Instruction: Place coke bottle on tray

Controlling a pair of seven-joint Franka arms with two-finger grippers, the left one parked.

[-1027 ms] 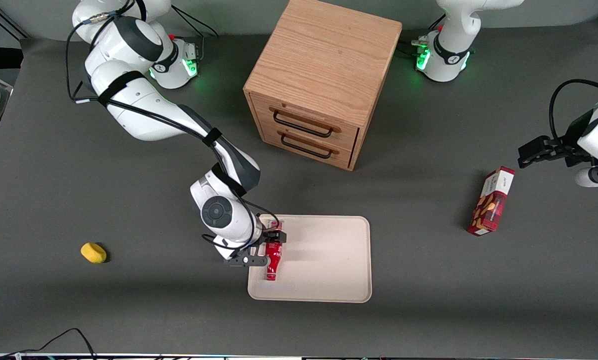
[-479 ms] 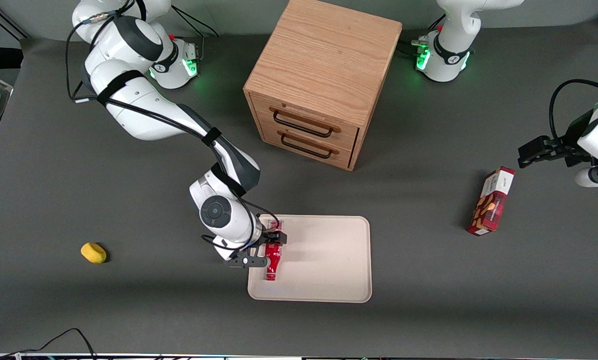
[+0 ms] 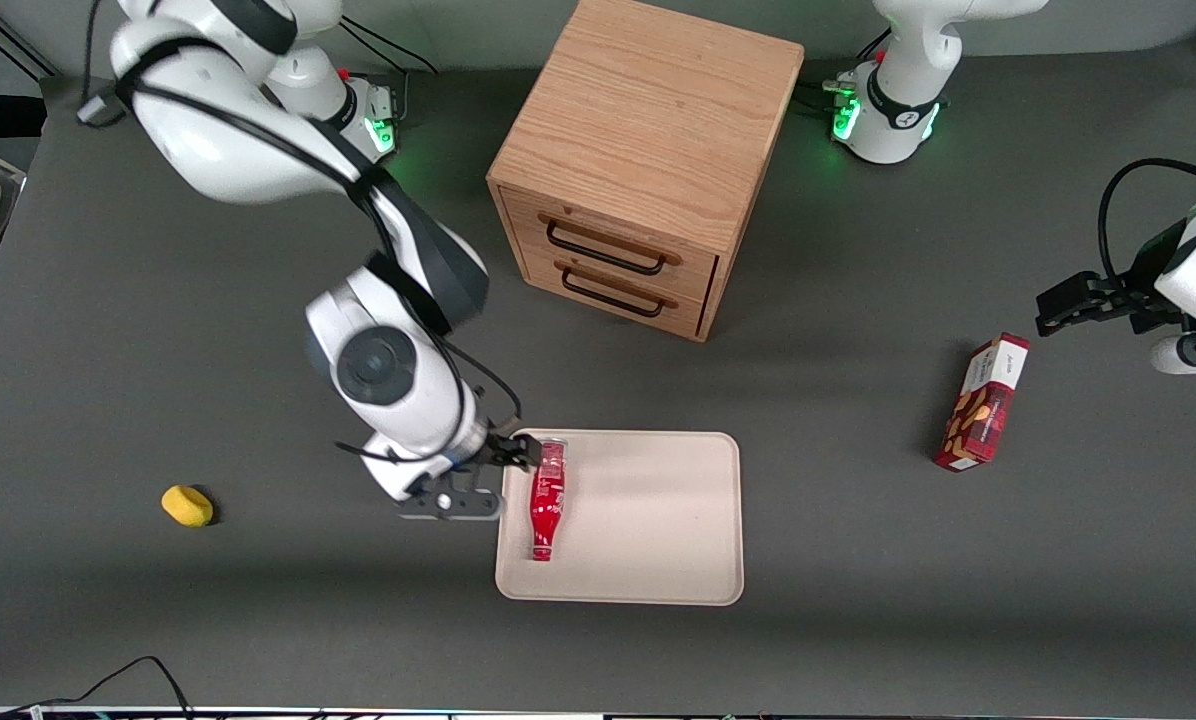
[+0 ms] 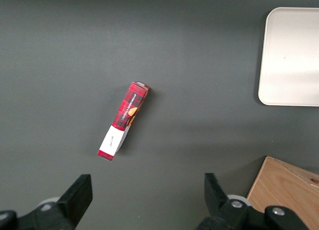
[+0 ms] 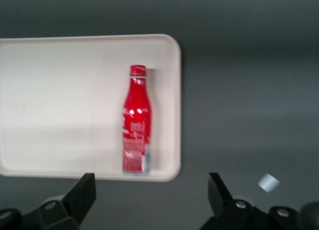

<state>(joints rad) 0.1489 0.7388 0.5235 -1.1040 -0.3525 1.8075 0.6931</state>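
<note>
The robot's black two-finger hand [image 3: 498, 475] had let go and lifted away from the small slim red contour coke bottle [image 3: 547, 501]; half a second earlier its fingers were still around the bottle's middle, and now they stood spread apart above the tray's edge, holding nothing. The glossy bottle, with white script and a red ribbed cap, lay on its side just below and beside the hand, inside the flat cream rectangular tray [image 3: 658, 520] near one short rim. The tray looked matte and smooth, with rounded corners and a low lip, on a dull grey worktop [image 3: 158, 620]. The placement appeared complete.
</note>
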